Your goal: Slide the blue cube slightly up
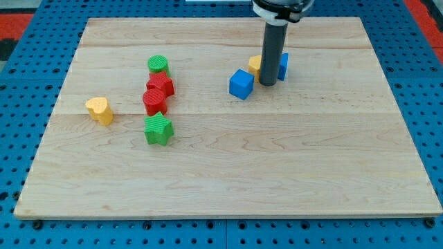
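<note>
The blue cube [241, 84] sits on the wooden board [228, 166], right of the middle near the view's top. My tip [267, 84] rests on the board just to the cube's right, a small gap apart. The rod stands in front of a yellow block [255, 64] and a second blue block [282, 66], hiding part of each. Both lie above and right of the blue cube.
On the view's left a green cylinder [158, 65], a red star [160, 85], a red block [154, 101] and a green star [158, 129] form a column. A yellow heart-shaped block [100, 110] lies further left. Blue pegboard surrounds the board.
</note>
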Controlling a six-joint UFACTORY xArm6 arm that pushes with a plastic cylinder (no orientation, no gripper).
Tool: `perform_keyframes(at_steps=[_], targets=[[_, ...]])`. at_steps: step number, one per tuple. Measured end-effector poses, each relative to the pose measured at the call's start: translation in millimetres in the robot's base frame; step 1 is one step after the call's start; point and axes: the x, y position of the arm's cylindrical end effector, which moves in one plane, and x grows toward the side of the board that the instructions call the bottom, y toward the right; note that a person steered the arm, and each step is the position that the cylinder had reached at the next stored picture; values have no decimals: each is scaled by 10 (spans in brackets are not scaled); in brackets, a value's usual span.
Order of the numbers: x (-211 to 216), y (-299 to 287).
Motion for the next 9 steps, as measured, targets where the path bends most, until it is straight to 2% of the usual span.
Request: perform_keyframes(at_steps=[1,2,4,5,6,7,8,9], targets=[[84,113],[144,474],[-127,774],[363,696],[323,-26],[182,-334],[346,-423],[222,-720]])
